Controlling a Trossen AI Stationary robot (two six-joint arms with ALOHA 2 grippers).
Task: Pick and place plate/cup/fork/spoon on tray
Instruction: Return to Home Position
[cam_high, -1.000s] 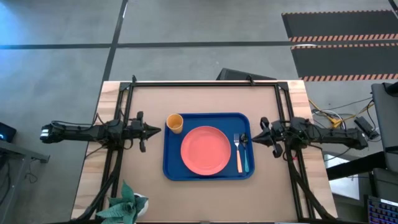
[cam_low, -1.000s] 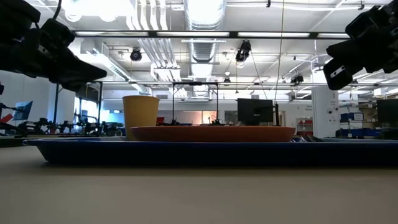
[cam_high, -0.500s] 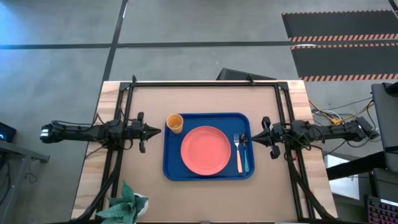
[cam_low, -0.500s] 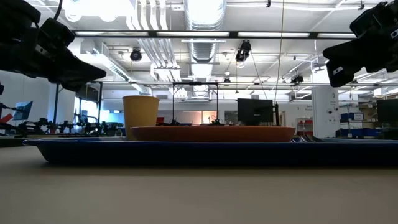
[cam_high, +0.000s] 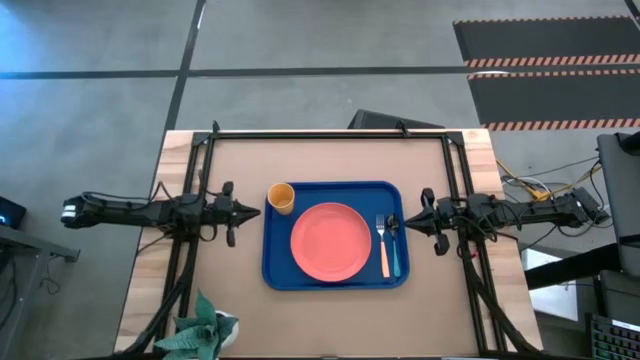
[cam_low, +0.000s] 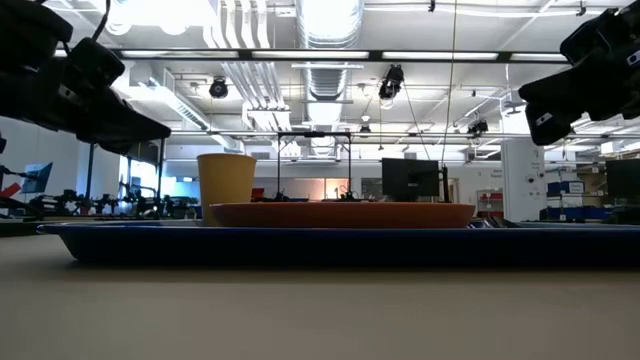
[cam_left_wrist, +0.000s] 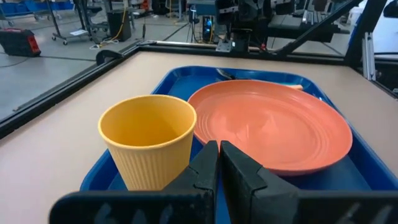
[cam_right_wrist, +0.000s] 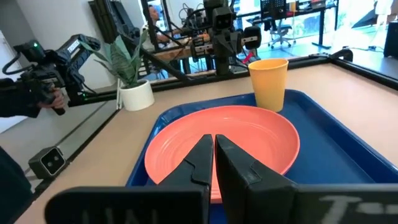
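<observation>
Potted plant (cam_high: 205, 325) is parked at the table's (cam_high: 330, 325) near left corner. Mid-table there's the tray (cam_high: 335, 279) with the plate (cam_high: 330, 241) smack in its middle. The fork (cam_high: 383, 248) and spoon (cam_high: 396, 250) lie side by side along its right rim, fork nearer the plate. Left gripper (cam_high: 254, 209) hovers just off the tray's left edge and right gripper (cam_high: 411, 222) just off the right edge. Both claws are pinched narrow, holding nothing. The cup (cam_high: 282, 197) stands upright in the tray's far left corner.
</observation>
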